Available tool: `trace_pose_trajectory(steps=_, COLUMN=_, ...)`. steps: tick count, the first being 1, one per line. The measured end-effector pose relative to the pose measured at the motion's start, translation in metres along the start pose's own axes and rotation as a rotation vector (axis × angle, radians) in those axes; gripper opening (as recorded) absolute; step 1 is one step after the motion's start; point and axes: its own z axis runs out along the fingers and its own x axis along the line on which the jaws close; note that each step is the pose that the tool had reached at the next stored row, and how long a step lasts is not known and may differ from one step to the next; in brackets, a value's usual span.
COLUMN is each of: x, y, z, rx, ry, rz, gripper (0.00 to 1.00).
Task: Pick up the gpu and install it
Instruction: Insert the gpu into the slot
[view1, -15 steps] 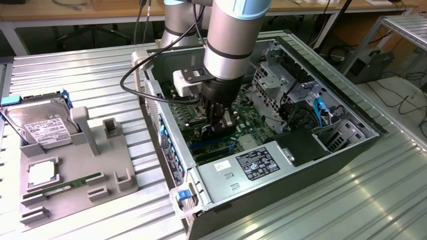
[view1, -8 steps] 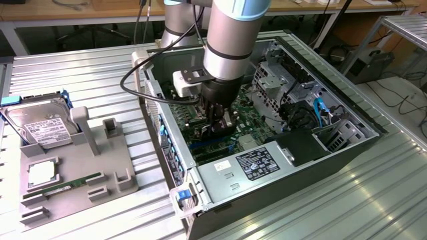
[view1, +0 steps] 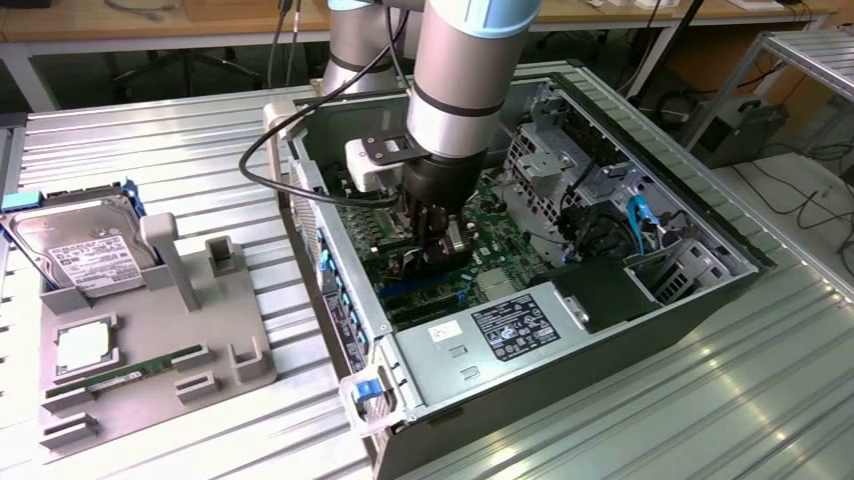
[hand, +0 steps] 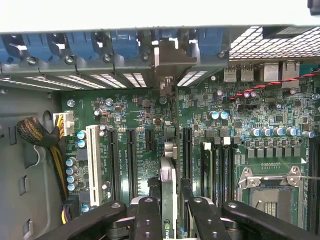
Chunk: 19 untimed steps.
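**Spotter:** How much room have you got in there?

**Me:** Tight. I'm down inside the computer case (view1: 694, 300), which lies on its side with the panel off. The drive cage (view1: 561, 150) is near on the exterior view's right, the case's rear wall with its blue slot clips (hand: 125, 45) stands straight ahead of my wrist, and the power supply (view1: 514, 330) sits close below me in the exterior view. The opening above me is free.

**Spotter:** And the jaws?

**Me:** My gripper (hand: 169, 212) stands about a quarter open, clenched on the gpu (hand: 168, 175). The card is edge-on between my fingers (hand: 147, 220), upright over the motherboard (hand: 280, 115), its silver bracket end toward the rear wall. It lines up between the long black slots (hand: 131, 162), but whether it's touching one, I can't tell.

**Spotter:** Anything else on the bench?

**Me:** The grey parts tray (view1: 247, 330) is well apart on the exterior view's left. It holds the hard drive (view1: 74, 245), a RAM stick (view1: 134, 368) and a square chip (view1: 83, 345).
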Motion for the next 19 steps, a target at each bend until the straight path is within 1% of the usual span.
trace_pose_trajectory(steps=6, x=0.0, y=0.0, z=-0.0001, rx=-0.0005, ry=0.001, rz=0.01, gripper=0.26)
trace_pose_trajectory(steps=10, x=0.0001, y=0.0, z=-0.0001, rx=-0.0033, ry=0.0022, rz=0.016, gripper=0.26)
trace_pose_trajectory(steps=12, x=0.0004, y=0.0, z=0.0, rx=-0.007, ry=0.003, rz=0.016, gripper=0.26)
trace_pose_trajectory(steps=14, x=0.0006, y=0.0, z=0.0, rx=-0.0093, ry=0.0033, rz=0.016, gripper=0.26)
trace_pose_trajectory(steps=16, x=0.0008, y=-0.0008, z=0.0, rx=-0.0105, ry=0.0037, rz=0.017, gripper=0.26)
trace_pose_trajectory(steps=19, x=0.0007, y=-0.0024, z=0.0004, rx=-0.0104, ry=0.0037, rz=0.017, gripper=0.26)
